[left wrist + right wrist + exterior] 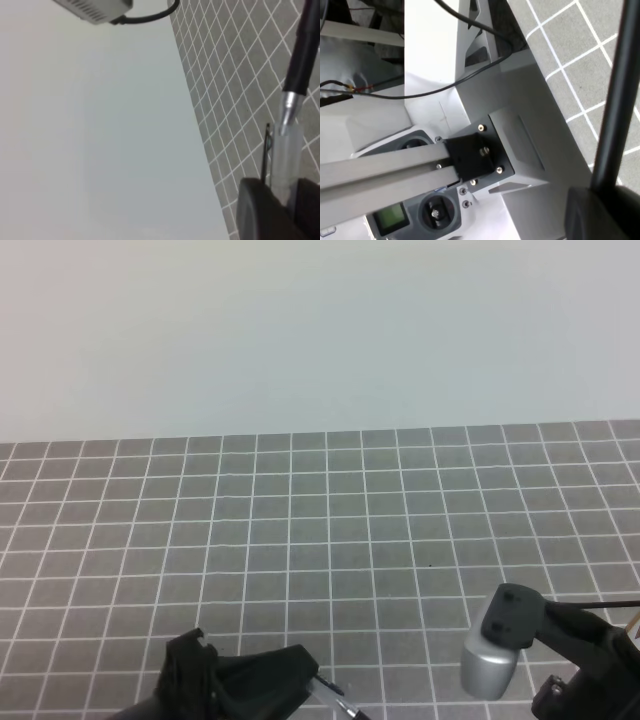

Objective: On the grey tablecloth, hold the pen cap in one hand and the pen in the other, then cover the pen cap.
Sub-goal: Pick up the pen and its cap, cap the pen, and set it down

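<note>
Right at the bottom edge of the high view, the left gripper [318,680] pokes up from below, its black body tilted toward the right. A small clear piece with a dark end sticks out of its tip: the pen cap [330,695], only partly in frame. Over on the right, a silver-grey wrist camera housing [496,648] rides on the right arm, with a black cable running off toward the edge. The right gripper itself is out of this picture. The grey tablecloth [330,540] with its white grid fills the lower half; a plain pale wall [320,330] takes up the rest.

From the left wrist view, the pen cap [286,160] looks translucent, with a thin dark clip along its left side. It stands up between the dark fingers [257,210] of the left gripper, which are clamped on it. The pen [299,65] comes down from the upper right, its silvery tip sitting in the cap's open mouth. The grid cloth [235,75] lies behind.

In the right wrist view, the black pen [615,100] runs as a long dark shaft up the right side, rising from the dark fingers [592,215] of the right gripper, which appear closed on it. Behind are a white stand [435,50], loose cables, an aluminium rail [380,170] and a patch of tablecloth [580,55].
</note>
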`<action>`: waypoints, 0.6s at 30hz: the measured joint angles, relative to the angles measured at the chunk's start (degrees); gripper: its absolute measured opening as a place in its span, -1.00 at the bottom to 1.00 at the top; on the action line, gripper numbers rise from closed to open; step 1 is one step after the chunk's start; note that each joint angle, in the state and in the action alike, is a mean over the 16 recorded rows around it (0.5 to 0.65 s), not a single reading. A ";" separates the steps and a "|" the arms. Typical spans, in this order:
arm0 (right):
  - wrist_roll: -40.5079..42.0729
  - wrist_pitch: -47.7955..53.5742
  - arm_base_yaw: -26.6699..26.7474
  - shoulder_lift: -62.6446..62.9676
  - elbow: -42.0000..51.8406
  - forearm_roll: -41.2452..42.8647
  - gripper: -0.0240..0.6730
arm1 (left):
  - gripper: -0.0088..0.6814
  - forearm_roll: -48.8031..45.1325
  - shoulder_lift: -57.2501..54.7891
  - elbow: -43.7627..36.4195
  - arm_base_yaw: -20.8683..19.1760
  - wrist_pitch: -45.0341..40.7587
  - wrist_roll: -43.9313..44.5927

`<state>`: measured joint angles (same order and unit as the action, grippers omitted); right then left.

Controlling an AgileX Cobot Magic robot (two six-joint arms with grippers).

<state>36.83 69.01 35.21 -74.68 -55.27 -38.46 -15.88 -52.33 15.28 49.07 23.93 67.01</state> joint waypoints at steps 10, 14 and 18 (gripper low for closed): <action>0.22 0.00 0.00 -0.33 0.00 -0.08 -0.94 | -0.80 -4.23 -0.01 0.00 0.00 0.05 -1.32; 0.08 0.00 0.00 -1.12 -0.15 -0.44 -0.94 | -0.77 -4.89 -0.01 0.00 0.00 -0.20 -1.69; -0.19 0.00 0.02 -2.19 -0.94 -0.76 -0.94 | -0.74 -5.10 -0.02 0.00 -0.03 -0.55 -1.74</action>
<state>36.65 69.01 35.24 -76.88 -56.21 -39.21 -20.98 -52.35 15.28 49.04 23.38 65.26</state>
